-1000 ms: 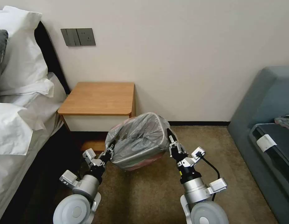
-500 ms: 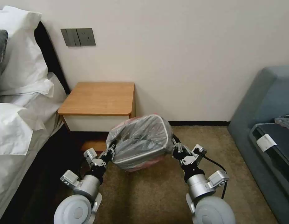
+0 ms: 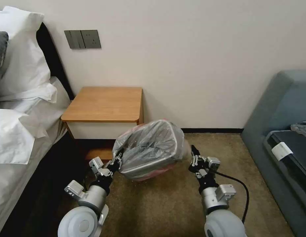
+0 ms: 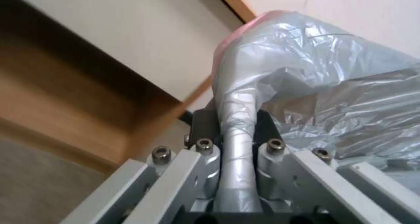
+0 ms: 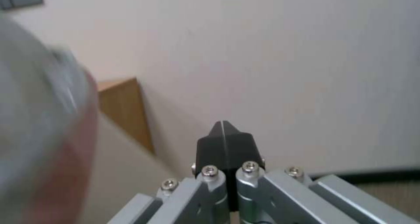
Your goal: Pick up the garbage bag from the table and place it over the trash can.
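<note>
Your left pincer (image 3: 118, 160) gripped the garbage bag (image 3: 149, 144) draped over the trash can (image 3: 144, 168); your right pincer (image 3: 193, 152) was closed, empty, just beside it.

We saw open carpet (image 3: 166, 200) before the bin (image 3: 149, 166); the table (image 3: 105, 105) crowded its left, the wall (image 3: 199, 65) stood close behind it.

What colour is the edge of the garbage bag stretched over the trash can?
Pinkish-red, on the otherwise translucent grey garbage bag; clearest in the head view, below the trash can rim.
</note>
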Controlling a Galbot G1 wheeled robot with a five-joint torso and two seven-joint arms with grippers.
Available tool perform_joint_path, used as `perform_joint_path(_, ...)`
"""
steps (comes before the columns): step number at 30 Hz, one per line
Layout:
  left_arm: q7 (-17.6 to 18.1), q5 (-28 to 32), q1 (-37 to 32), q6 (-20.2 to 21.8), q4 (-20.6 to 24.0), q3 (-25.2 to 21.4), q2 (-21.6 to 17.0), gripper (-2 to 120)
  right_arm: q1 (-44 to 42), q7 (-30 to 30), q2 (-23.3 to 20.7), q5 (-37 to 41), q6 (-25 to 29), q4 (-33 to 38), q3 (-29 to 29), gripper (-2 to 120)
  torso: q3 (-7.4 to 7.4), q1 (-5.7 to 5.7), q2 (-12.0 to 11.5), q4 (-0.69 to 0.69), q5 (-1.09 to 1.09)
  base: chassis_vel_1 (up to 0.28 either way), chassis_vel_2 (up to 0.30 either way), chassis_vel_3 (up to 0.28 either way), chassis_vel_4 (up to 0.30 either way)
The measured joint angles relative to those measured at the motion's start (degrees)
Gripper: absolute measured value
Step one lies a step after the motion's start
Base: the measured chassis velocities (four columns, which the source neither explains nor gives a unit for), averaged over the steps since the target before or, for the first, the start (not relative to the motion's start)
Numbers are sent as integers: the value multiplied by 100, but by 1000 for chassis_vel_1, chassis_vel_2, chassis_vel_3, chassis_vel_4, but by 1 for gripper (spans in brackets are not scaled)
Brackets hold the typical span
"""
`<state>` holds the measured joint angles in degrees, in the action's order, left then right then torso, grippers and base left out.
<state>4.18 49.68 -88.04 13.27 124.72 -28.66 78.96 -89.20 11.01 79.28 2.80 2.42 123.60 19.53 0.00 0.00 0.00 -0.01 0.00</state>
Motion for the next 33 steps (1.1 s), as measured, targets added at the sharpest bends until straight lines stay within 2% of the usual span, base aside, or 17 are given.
perform_joint_path(3,-77,-545,-5,-113,-63,18,-69,4,-4,-418,-56,-400,543,-43,182,0,0,0,0,0,0,0,0,0,0)
perform_joint_path(5,-177,-1102,-25,-294,-140,28,-109,4,10,-892,-198,-571,949,-40,309,10,0,0,0,0,0,0,0,0,0)
perform_joint_path(6,-177,-1102,-25,-294,-140,28,-109,4,10,-892,-198,-571,949,-40,309,10,0,0,0,0,0,0,0,0,0)
perform_joint_path(8,-261,-1608,-56,-497,-232,39,-159,4,28,-1281,-454,-485,1097,95,312,20,0,0,0,0,0,0,0,0,0)
perform_joint_path(10,-282,-1813,-73,-566,-259,45,-196,4,42,-1424,-609,-385,1095,190,275,23,0,0,0,0,0,0,0,0,0)
perform_joint_path(12,-300,-2256,-87,-685,-319,57,-245,4,89,-1671,-1013,-219,963,422,159,33,0,0,0,1,1,0,0,0,0)
perform_joint_path(13,-300,-2256,-87,-685,-319,57,-245,4,89,-1671,-1013,-219,963,422,159,33,0,0,0,1,1,0,0,0,0)
perform_joint_path(16,-309,-3015,-81,-792,-405,103,-288,4,329,-2019,-1781,-171,590,752,-15,49,0,0,0,1,1,0,0,0,0)
perform_joint_path(17,-309,-3015,-81,-792,-405,103,-288,4,329,-2019,-1781,-171,590,752,-15,49,0,0,0,1,1,0,0,0,0)
perform_joint_path(19,-309,-3223,-67,-797,-408,146,-302,4,637,-2117,-2299,-207,240,841,-166,57,0,0,0,0,2,0,0,0,0)
perform_joint_path(20,-309,-3223,-67,-797,-408,146,-302,4,637,-2117,-2299,-207,240,841,-166,57,0,0,0,0,2,0,0,0,0)
perform_joint_path(23,-316,-3551,-38,-800,-418,204,-304,4,1286,-2162,-2984,-191,-385,842,-538,44,0,0,0,0,2,0,0,0,0)
perform_joint_path(24,-316,-3551,-38,-800,-418,204,-304,4,1286,-2162,-2984,-191,-385,842,-538,44,0,0,0,0,2,0,0,0,0)
perform_joint_path(27,-317,-3690,21,-800,-433,252,-234,4,2121,-2094,-3461,-28,-1085,749,-1271,29,0,0,0,2,1,0,0,0,0)
perform_joint_path(28,-317,-3690,21,-800,-433,252,-234,4,2121,-2094,-3461,-28,-1085,749,-1271,29,0,0,0,2,1,0,0,0,0)
perform_joint_path(31,-321,-3763,65,-800,-466,273,-174,4,2627,-2080,-3523,82,-1522,658,-1838,20,1,0,0,0,0,0,0,0,0)
perform_joint_path(33,-321,-3826,126,-798,-520,287,-146,4,3092,-2105,-3420,177,-1984,451,-2452,10,1,0,0,2,0,0,0,0,0)
